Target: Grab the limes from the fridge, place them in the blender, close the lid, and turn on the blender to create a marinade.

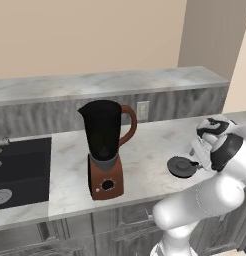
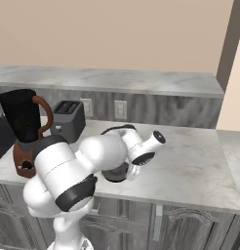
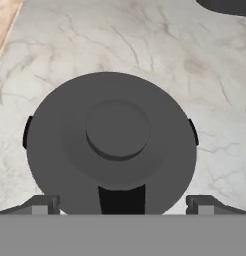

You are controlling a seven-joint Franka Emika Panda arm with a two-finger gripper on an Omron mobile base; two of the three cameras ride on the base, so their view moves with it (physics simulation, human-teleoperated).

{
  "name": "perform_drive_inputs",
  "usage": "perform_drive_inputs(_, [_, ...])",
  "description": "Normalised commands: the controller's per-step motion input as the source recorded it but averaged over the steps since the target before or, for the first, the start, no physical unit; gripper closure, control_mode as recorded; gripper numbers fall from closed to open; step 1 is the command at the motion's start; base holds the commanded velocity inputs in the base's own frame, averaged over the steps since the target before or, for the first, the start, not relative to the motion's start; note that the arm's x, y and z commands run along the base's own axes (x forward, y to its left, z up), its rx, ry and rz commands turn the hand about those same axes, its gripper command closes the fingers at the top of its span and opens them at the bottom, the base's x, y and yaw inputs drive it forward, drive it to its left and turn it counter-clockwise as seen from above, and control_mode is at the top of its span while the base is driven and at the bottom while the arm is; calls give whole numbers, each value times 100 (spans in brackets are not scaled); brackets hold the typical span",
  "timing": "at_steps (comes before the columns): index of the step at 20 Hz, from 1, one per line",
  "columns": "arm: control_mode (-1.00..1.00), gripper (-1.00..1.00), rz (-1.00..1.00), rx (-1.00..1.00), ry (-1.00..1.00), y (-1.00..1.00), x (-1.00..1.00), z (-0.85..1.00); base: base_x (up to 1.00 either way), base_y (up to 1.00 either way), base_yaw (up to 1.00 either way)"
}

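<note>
Claw (image 3: 122,204) spread wide, empty, above round matte dark lid (image 3: 112,145) on veined marble counter (image 3: 145,45).

Glossy white arm (image 2: 68,163), black joint bands

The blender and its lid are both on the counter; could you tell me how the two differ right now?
The blender stands upright and tall, while the lid lies flat and low on the counter. The blender's jug is open on top, the lid apart to its right. The blender has a reddish-brown base and handle; the lid is dark all over. The open gripper hovers over the lid, not the blender. Both share a near-black tone.
</note>
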Motion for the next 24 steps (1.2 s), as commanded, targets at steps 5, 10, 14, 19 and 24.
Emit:
perform_drive_inputs(5, [-100,-100,8,0,-12,-19,0,-1,0,0,0])
perform_drive_inputs(10, [-100,-100,11,0,-4,-12,0,-15,0,0,0])
perform_drive_inputs(14, [-100,-100,7,-2,0,-1,0,-27,0,0,0])
perform_drive_inputs(19, [-100,-100,0,-5,0,25,2,-19,0,0,0])
perform_drive_inputs(24, [-100,-100,0,-4,-2,19,3,-8,0,0,0])
